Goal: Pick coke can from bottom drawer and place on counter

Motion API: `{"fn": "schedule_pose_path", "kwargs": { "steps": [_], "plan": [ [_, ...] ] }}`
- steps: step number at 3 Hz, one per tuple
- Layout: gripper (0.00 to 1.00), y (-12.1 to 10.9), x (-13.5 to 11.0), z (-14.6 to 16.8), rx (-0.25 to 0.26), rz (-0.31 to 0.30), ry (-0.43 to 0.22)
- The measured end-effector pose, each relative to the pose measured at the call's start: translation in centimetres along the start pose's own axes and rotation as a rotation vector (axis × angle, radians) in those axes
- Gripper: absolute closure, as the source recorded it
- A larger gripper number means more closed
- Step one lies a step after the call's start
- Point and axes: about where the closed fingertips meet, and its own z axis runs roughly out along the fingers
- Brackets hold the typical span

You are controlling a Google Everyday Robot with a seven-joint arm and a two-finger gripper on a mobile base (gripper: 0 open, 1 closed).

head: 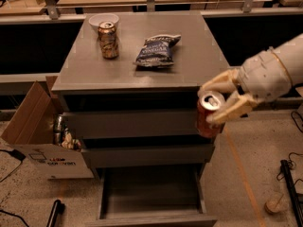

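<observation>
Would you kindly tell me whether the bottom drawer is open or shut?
Open: the bottom drawer is pulled out, its inside floor showing. The gripper holds the coke can at the right front edge of the cabinet.

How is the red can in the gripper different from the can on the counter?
The coke can is red; the other can is gold-brown. The coke can is held in the gripper beside the counter's right front corner; the other can stands on the counter by the white bowl. Both are roughly upright soda cans.
</observation>
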Motion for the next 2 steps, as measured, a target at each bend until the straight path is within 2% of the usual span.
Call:
{"fn": "schedule_pose_path", "kwargs": {
  "steps": [1, 2],
  "plan": [
    [1.00, -6.4, -2.8, -1.3, 0.023, 0.005, -0.041],
    [1.00, -10.4, -3.4, -3.0, 0.108, 0.044, -0.121]
  ]
}}
